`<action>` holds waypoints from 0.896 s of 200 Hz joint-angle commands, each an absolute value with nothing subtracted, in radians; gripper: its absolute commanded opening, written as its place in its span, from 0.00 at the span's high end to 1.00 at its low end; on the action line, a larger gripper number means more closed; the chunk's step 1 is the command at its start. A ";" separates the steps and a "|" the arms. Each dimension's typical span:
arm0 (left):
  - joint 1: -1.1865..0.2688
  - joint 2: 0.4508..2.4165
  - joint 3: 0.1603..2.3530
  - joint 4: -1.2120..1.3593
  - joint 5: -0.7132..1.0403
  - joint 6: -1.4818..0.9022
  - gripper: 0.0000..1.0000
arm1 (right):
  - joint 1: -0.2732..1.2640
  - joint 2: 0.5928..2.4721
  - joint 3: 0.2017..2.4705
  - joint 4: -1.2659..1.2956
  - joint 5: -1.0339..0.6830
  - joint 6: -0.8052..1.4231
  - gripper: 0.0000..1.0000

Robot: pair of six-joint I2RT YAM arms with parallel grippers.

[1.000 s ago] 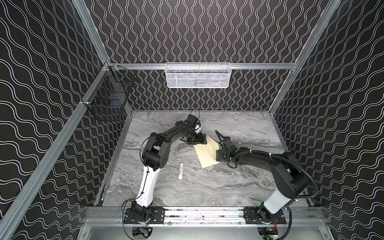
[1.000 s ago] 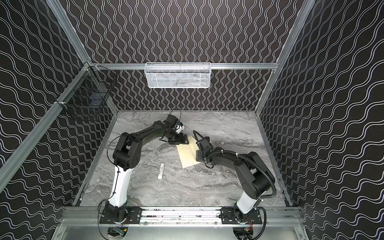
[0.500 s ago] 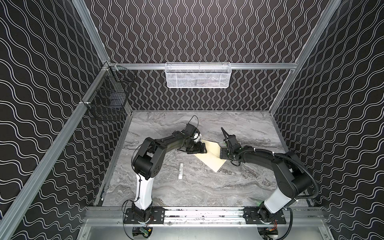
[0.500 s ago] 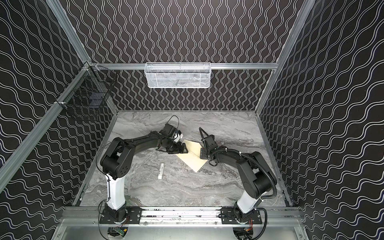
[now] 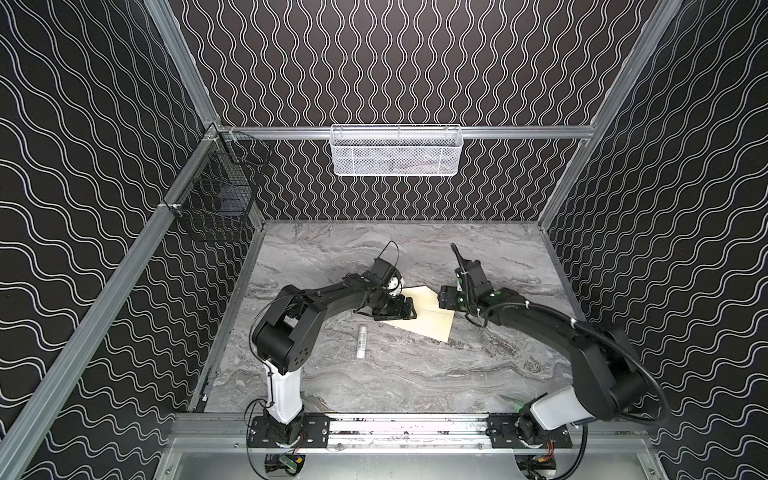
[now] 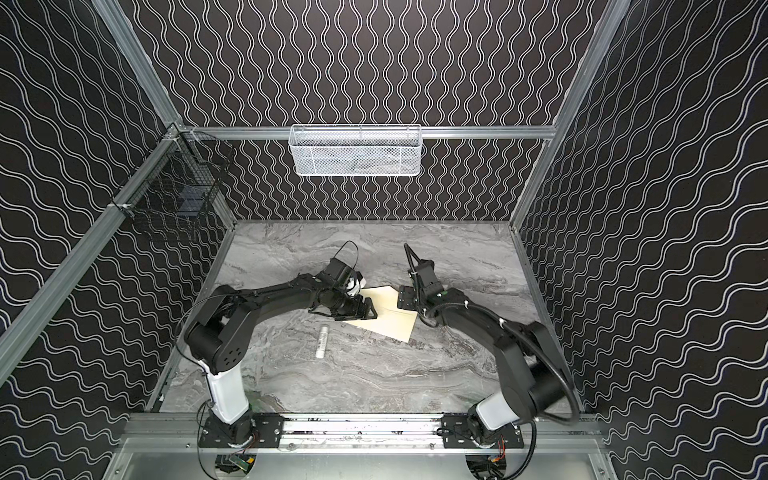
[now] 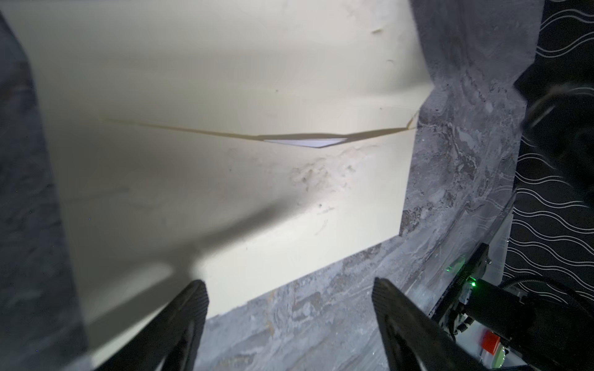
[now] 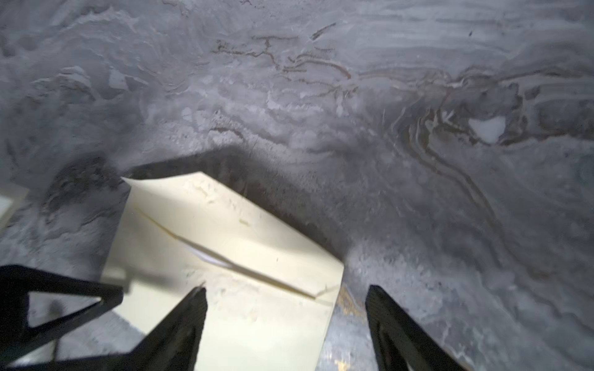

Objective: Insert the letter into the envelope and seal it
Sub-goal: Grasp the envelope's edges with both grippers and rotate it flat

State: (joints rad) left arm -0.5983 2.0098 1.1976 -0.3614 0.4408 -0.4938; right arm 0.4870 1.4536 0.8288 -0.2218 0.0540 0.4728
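The cream envelope lies flat on the marble table in both top views. Its flap is folded open, with a narrow gap along the pocket edge. A white sliver of the letter shows through that gap, also in the right wrist view; the rest of the letter is hidden inside. My left gripper hovers open over the envelope's left end, nothing between its fingers. My right gripper stands open over the envelope's far right corner, straddling its edge.
A small white cylindrical stick lies on the table in front of the left gripper. A white mesh basket hangs on the back wall and a black wire basket on the left wall.
The envelope has turned and slid slightly toward the front. My left gripper came forward onto the envelope's left end. My right gripper rose over the far right corner.
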 commanded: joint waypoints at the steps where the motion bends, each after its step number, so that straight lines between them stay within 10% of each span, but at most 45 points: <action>1: -0.576 1.992 1.219 -0.381 0.367 -0.483 0.14 | 0.483 1.363 0.733 -0.252 -0.060 0.577 0.22; 179: -0.564 2.008 1.143 -0.365 0.385 -0.509 0.24 | 0.446 1.547 0.727 -0.132 -0.122 0.555 0.43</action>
State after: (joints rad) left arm -0.5556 2.0190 1.1511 -0.3820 0.3733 -0.4976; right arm 0.4450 1.5280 0.7128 -0.1631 -0.1135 0.5629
